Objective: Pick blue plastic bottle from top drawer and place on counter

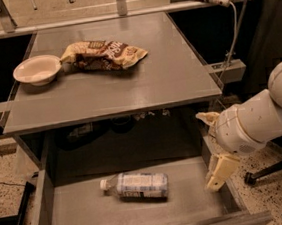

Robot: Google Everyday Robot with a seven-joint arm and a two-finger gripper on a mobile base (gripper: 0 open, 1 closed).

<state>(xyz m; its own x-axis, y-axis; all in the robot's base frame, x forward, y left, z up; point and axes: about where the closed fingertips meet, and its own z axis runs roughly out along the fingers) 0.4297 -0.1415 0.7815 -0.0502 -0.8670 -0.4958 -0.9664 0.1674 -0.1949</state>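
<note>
One blue plastic bottle [138, 186] lies on its side on the floor of the top drawer [77, 224], which is pulled out below the counter's [138, 89] front edge. The bottle's white cap points toward the counter's left side. It sits roughly under the middle of the front edge and touches neither drawer wall.

On the counter:
- A white bowl [37, 70] stands at the far left.
- A brown-and-cream snack bag [104, 54] lies just beside the bowl, toward the middle.

The gripper [218, 172] hangs below and just outside the counter's front right corner, at the drawer's right wall. It is on the end of the white arm [255, 120] and well apart from the bottle. It is open. It holds nothing.
</note>
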